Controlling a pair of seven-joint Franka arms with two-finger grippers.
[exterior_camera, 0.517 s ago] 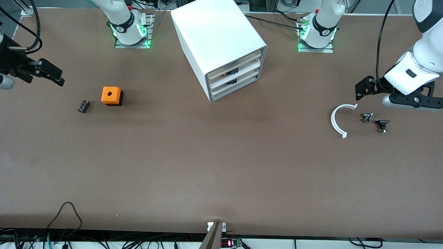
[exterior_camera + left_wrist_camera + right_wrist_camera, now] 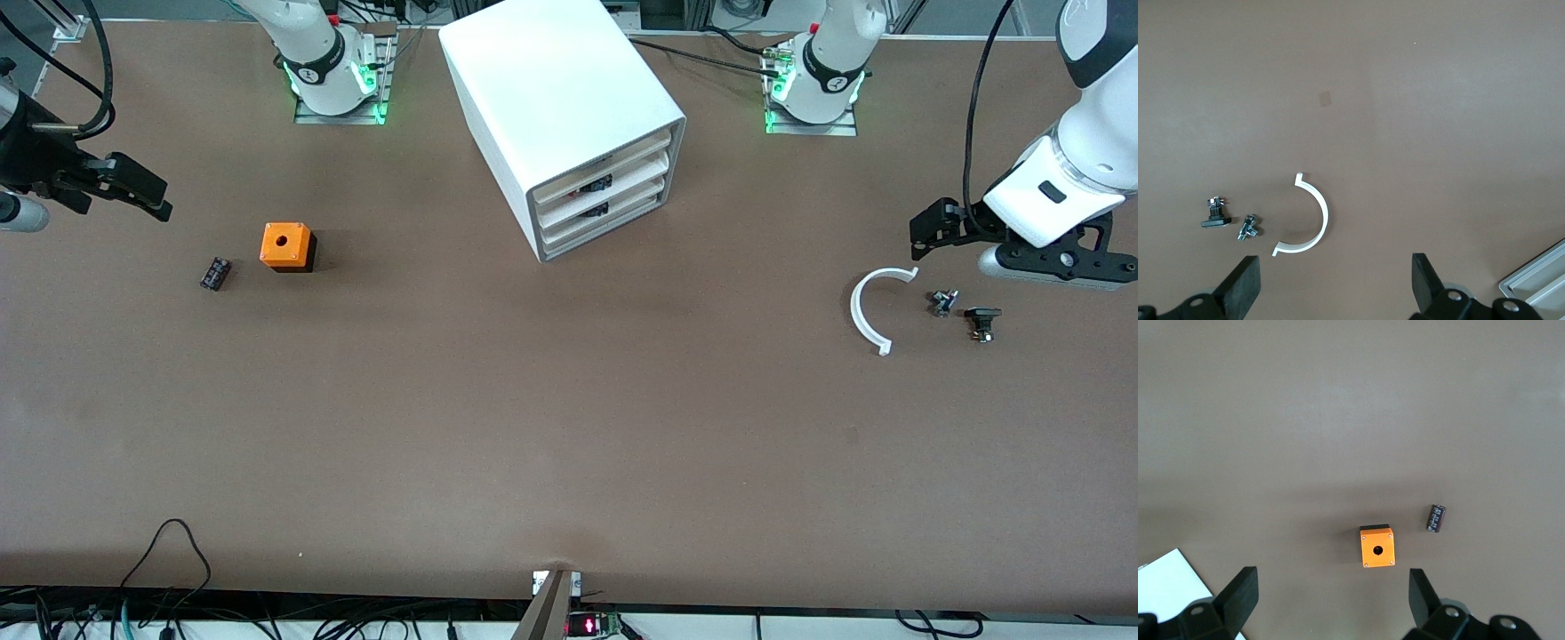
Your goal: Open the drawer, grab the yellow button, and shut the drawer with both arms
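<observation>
Drawer (image 2: 603, 165) shut (cabinet at 12 o'clock); left gripper (image 2: 1335, 283) and right gripper (image 2: 1331, 600) hover, fingers released, at the bench ends.

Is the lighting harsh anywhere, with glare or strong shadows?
Front view: even light, the white cabinet top very bright, a short dark shadow beside the orange cube. Left wrist view: flat light, the white curved piece barely shadowed. Right wrist view: soft and even.
</observation>
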